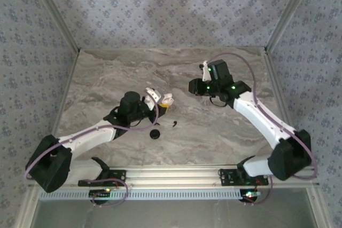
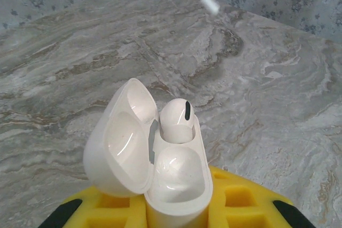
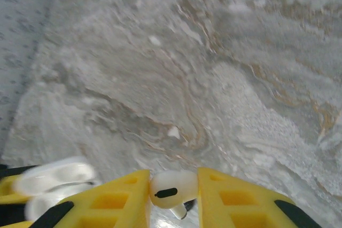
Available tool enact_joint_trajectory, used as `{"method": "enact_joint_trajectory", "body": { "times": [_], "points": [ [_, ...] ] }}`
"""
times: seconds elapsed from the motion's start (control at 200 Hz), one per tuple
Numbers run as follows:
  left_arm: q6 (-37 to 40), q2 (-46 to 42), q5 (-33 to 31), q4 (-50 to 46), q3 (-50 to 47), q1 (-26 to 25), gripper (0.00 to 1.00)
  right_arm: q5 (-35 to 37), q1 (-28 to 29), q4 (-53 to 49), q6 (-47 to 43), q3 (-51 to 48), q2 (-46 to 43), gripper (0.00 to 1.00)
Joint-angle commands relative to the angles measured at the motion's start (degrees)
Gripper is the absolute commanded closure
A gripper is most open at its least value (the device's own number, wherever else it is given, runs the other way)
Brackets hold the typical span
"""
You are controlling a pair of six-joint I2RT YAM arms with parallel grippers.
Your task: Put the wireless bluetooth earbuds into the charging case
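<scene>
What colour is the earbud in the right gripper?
The earbud is white with a black oval mark; clearest in right wrist view.

No legible text, label, brand or number; charging case (image 2: 179, 177) bare white, unmarked.

White case (image 1: 167, 100) in L fingers (image 1: 162, 106)

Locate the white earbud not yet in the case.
Right wrist view: the small white plastic earbud is pinched in the right gripper, over the marble table, with the open white charging case at lower left.
</scene>
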Motion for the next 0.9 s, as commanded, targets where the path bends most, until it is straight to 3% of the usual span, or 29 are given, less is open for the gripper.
{"method": "enact_joint_trajectory", "body": {
  "times": [0.0, 0.245, 0.894],
  "points": [
    [1.2, 1.8, 1.7, 3.9, 3.7, -1.1, 0.85, -0.8, 0.9, 5.7, 1.4, -2.3, -4.7, 0.73],
    [2.2, 4.9, 3.1, 4.8, 8.1, -2.3, 0.86, -0.4, 3.1, 11.5, 0.8, -5.7, -11.3, 0.72],
    [2.0, 6.6, 3.4, 6.9, 12.6, -4.6, 0.85, 0.7, 8.7, 17.4, -0.1, -8.5, -13.1, 0.73]
  ]
}}
